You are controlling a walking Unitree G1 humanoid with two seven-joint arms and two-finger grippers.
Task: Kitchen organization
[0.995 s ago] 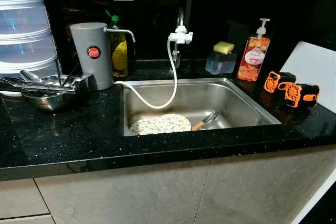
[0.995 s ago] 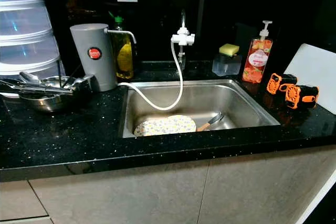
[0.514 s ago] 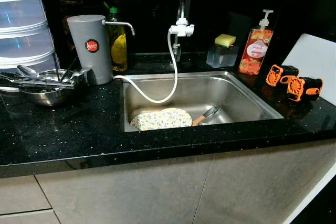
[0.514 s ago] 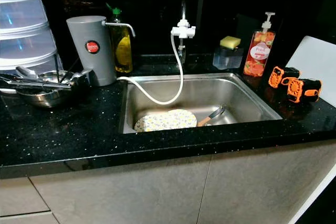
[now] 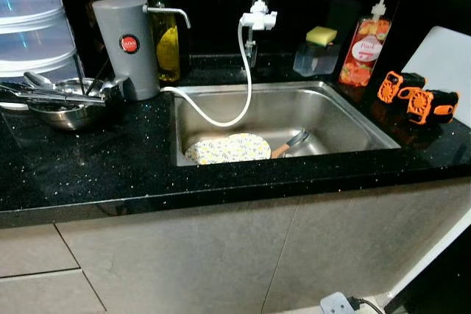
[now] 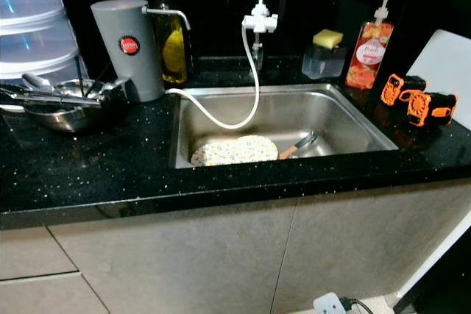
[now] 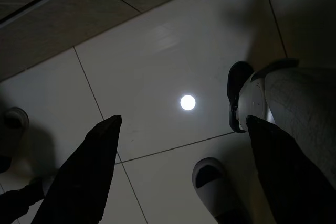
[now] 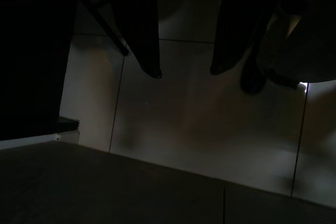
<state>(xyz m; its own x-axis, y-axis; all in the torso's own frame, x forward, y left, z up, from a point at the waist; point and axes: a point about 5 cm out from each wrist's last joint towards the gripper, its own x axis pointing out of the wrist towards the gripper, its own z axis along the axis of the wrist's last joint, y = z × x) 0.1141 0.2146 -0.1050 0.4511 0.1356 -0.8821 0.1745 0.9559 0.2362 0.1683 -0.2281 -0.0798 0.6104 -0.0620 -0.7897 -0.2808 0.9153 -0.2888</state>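
A steel sink is set in a black speckled counter. In the sink lie a yellow floral plate and a utensil with a wooden handle. A white hose loops from the tap into the basin. At the left, a steel bowl holds several metal utensils. Both arms hang low beside the cabinet. My left gripper is open above the pale floor tiles. My right gripper is also open over the floor, with nothing between its fingers.
A grey water dispenser and an oil bottle stand behind the bowl. A sponge holder, a soap pump bottle, two orange-black gadgets and a white board sit at the right. Stacked clear containers stand far left. Part of my right arm shows low by the cabinet.
The camera has tilted down and shifted, so the counter sits higher in the picture and more cabinet front and floor shows. Nothing on the counter has moved.
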